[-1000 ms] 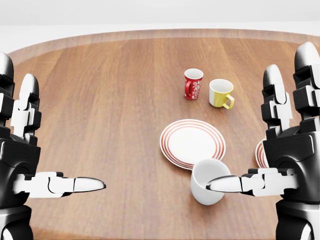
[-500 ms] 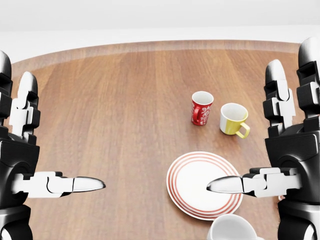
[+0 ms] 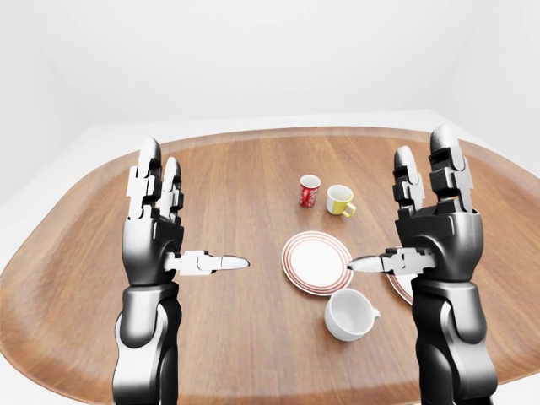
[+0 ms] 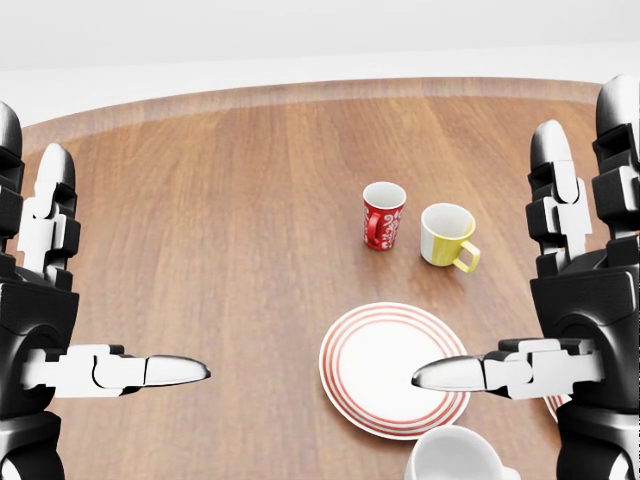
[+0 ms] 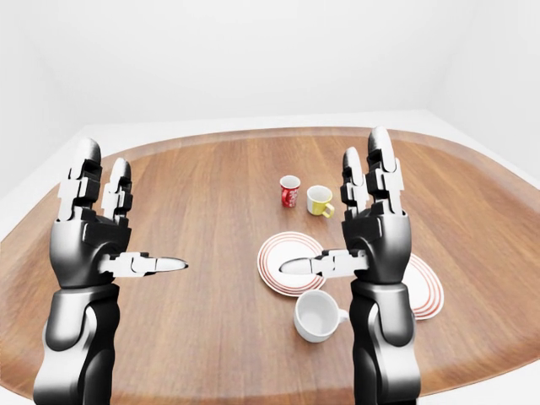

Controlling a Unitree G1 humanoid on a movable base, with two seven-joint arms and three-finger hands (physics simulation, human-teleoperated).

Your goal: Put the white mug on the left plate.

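Since half a second ago, whole head view shifted leftward: camera moved. White mug [image 3: 351, 315] at 5 o'clock of left plate [image 3: 317, 261], ungrasped. Right hand [image 3: 422, 245] and left hand [image 3: 164, 240] spread wide, empty. Risk: tipping mug off counter [image 3: 228, 177] edge through clumsy approach.

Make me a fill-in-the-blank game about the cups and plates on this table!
1. The cup standing right beside the red cup is ____.
2. The white mug sits on the ____, not on a plate.
3. The left plate has ____ rings around its rim.
4. Both the left robot hand and the right robot hand hold ____.

Missing words: yellow; table; red; nothing
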